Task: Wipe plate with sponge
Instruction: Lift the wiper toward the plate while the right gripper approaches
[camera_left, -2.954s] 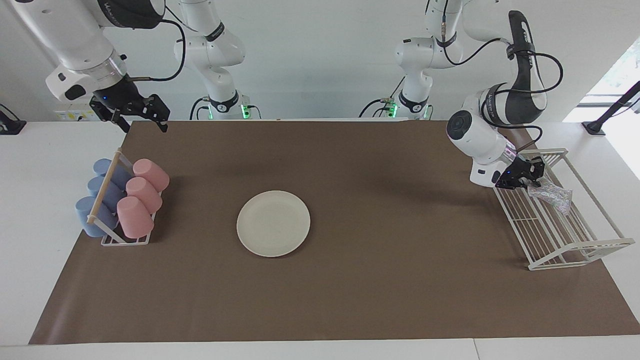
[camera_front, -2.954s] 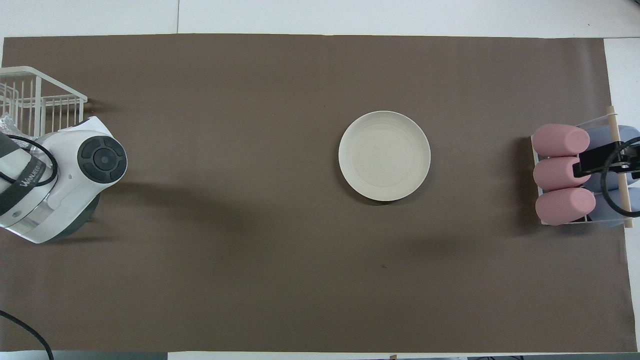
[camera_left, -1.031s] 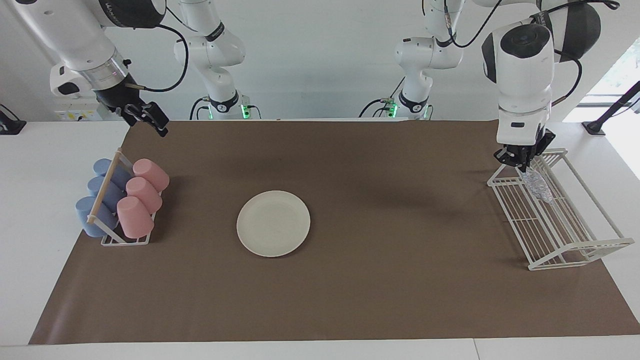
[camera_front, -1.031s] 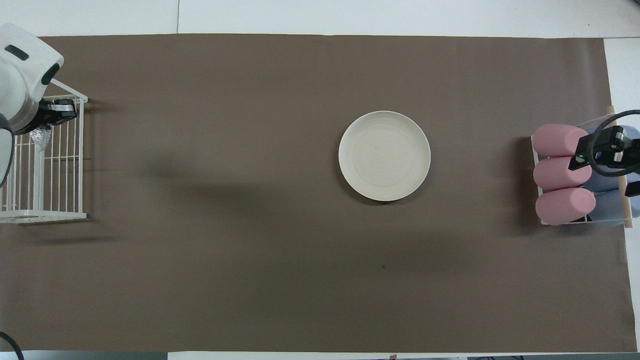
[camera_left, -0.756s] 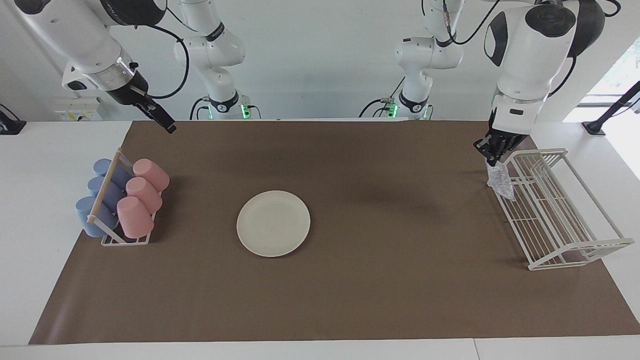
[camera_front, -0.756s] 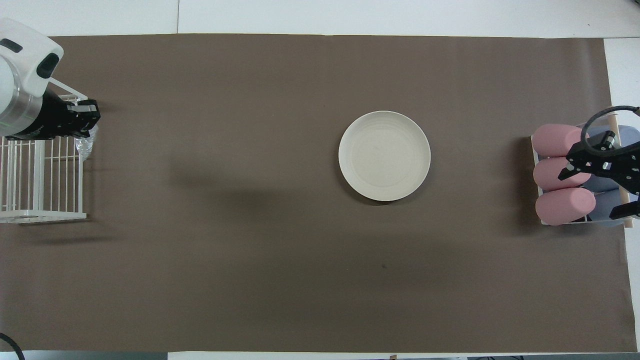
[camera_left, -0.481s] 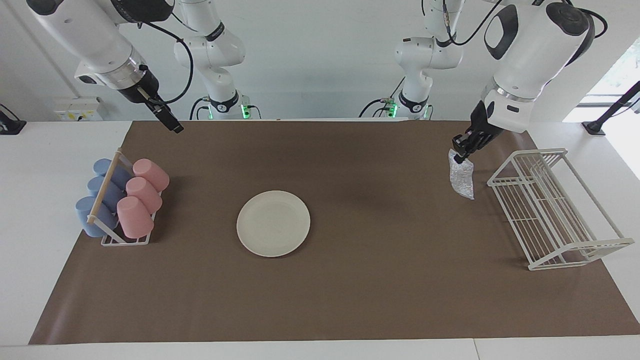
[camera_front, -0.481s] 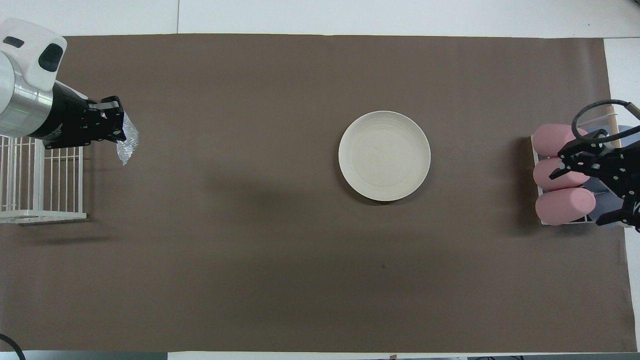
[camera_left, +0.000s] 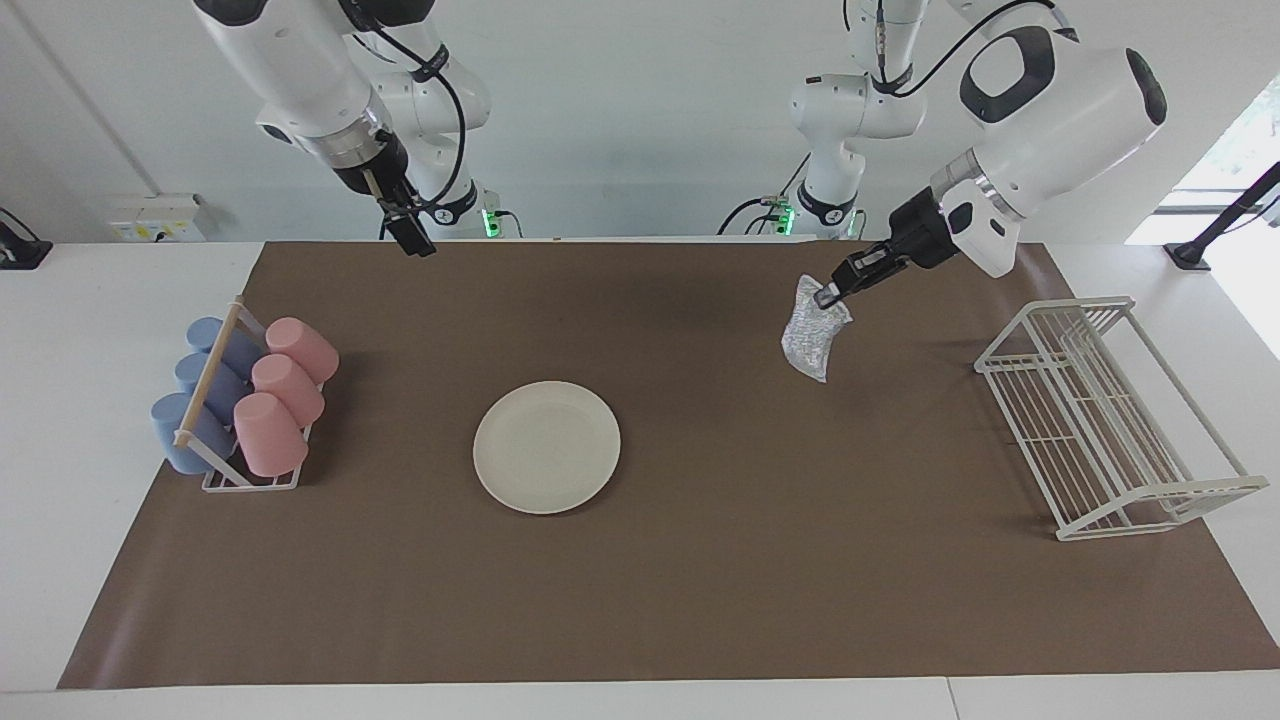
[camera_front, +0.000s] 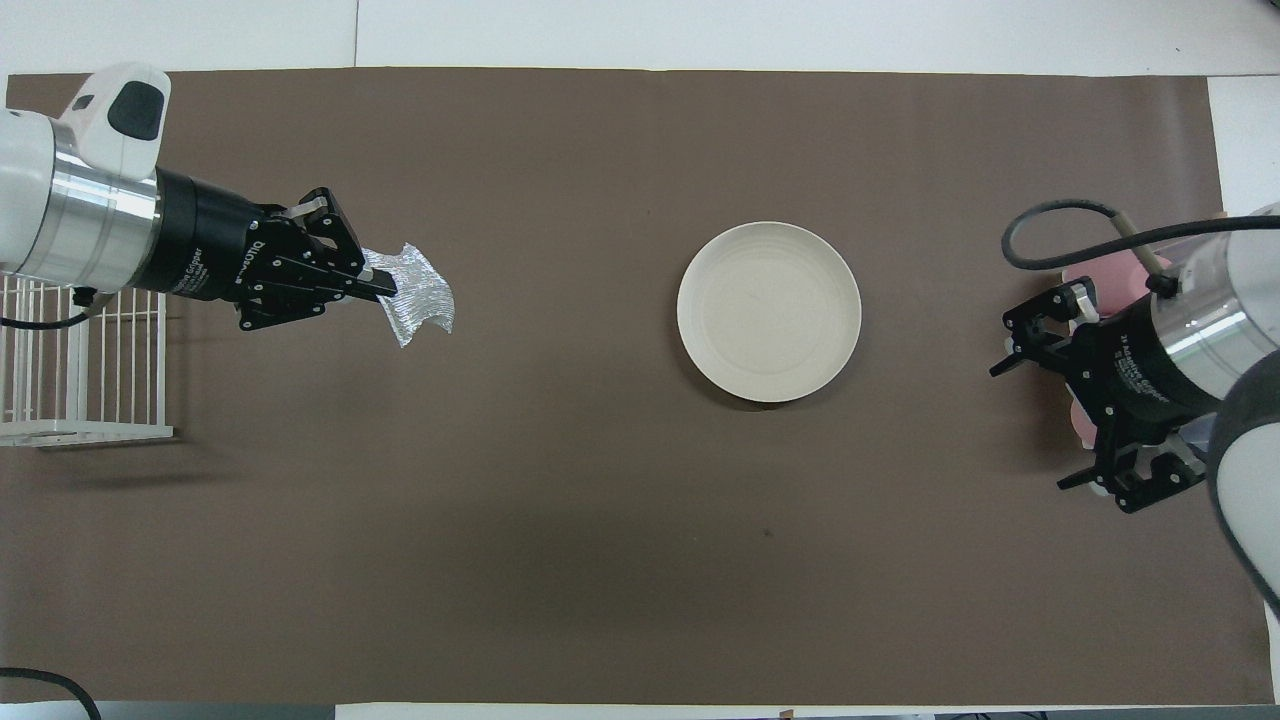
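The cream-white plate (camera_left: 547, 447) (camera_front: 769, 311) lies flat on the brown mat near the table's middle, with nothing on it. My left gripper (camera_left: 828, 295) (camera_front: 385, 288) is shut on one end of the silvery, glittery sponge (camera_left: 812, 338) (camera_front: 420, 295). The sponge hangs in the air over bare mat between the wire rack and the plate, well short of the plate. My right gripper (camera_left: 412, 243) (camera_front: 1032, 427) is raised and open, holding nothing, over the mat between the plate and the cup rack.
A white wire rack (camera_left: 1110, 420) (camera_front: 80, 370) stands at the left arm's end of the mat. A holder with pink and blue cups (camera_left: 240, 400) sits at the right arm's end; in the overhead view my right arm covers most of it.
The left gripper has lifted the sponge out of the wire rack and carried it toward the plate. The right arm has swung from over the cups toward the middle.
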